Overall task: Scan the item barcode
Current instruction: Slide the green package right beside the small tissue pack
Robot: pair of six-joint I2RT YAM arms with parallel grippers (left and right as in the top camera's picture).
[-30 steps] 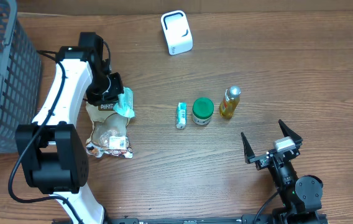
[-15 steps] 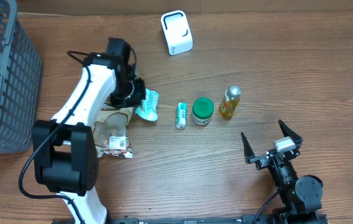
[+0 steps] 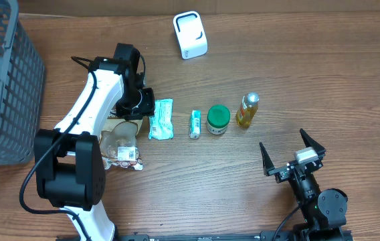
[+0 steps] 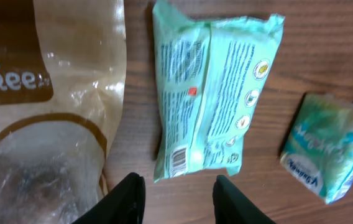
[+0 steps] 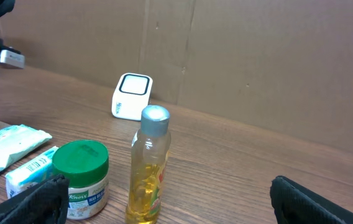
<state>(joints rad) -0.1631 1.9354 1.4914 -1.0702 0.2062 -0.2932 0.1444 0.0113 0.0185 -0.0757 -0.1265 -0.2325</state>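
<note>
The green packet lies flat on the bench about midway between the left and right edges, and the left gripper hangs just beside it on the side toward the left edge. The gripper's two fingers stand partly apart with nothing between them. In the wrist view the packet begins right off the fingertips and runs away from them, so its long axis lines up roughly with the gripper's reach. On the bench that axis runs from the far edge toward the near edge, only a little tilted. The printed back faces up, and the barcode sits at the end nearest the fingertips. The white scanner stands near the far edge, well apart from the packet and a little toward the right edge. Judging by that, the coming move is a regrasp across the packet's narrow width, then a carry toward the far edge. The left arm is plainly the nearer one. The right gripper sits toward the near right corner, spread wide and empty, well apart from the packet. A clear snack bag lies just beside the packet on its left, close enough to get caught in a pinch.
</note>
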